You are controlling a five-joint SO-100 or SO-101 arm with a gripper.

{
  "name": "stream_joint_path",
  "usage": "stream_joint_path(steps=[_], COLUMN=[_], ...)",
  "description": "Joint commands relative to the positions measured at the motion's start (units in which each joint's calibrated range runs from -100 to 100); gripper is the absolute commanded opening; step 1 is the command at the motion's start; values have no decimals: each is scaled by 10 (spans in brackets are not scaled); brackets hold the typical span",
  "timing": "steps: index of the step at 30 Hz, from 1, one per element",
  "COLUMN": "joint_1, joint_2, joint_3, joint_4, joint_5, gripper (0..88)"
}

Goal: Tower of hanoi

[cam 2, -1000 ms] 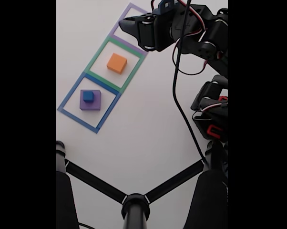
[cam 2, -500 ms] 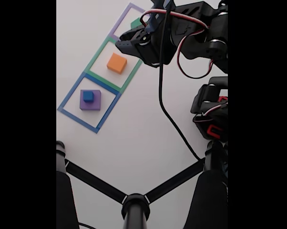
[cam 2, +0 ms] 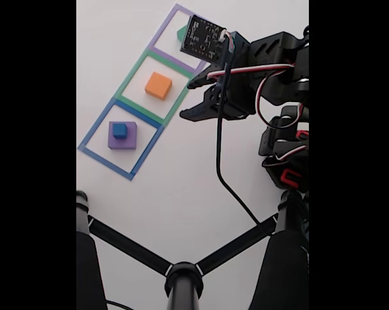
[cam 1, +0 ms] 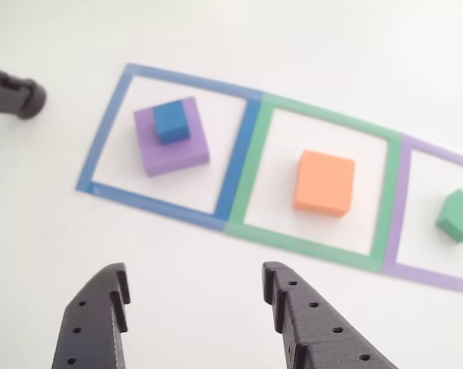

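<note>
Fingers (cam 1: 194, 296) spread wide, holding nothing, hovering over bare white tabletop (cam 1: 216, 254) near tape squares; small blue foam cube (cam 1: 171, 121) atop flat purple foam block (cam 1: 172, 140) in left square; orange foam block (cam 1: 324, 183) in middle; green foam block (cam 1: 457, 216) in right; likely between moves; next call: pick one block, descend straddling it.

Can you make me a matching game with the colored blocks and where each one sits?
Blocks:
1. blue block
2. orange block
3. green block
4. purple block

Places:
A. alone in the green tape square
B. on top of another block
C. in the purple tape square
D. flat on the table in the blue tape square

Pairs: 1-B, 2-A, 3-C, 4-D
</note>
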State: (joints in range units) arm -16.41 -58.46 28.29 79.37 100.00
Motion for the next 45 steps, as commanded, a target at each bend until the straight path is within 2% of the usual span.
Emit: stream_joint_path(steps=[1,4,8,21,28,35,38,45], joint_1=[0,4,10,-6,-22,-34,-35,-29], joint_2=[-33,-34,-34,78,170,287,346,469], joint_3=[33,81,186,491,573,590,577,504], joint_4=[-41,-84,-198,-759,-977,-1141,-1200,-1250], joint_5=[0,0,0,0,0,0,0,0], gripper=[233,226,232,240,279,413,413,410])
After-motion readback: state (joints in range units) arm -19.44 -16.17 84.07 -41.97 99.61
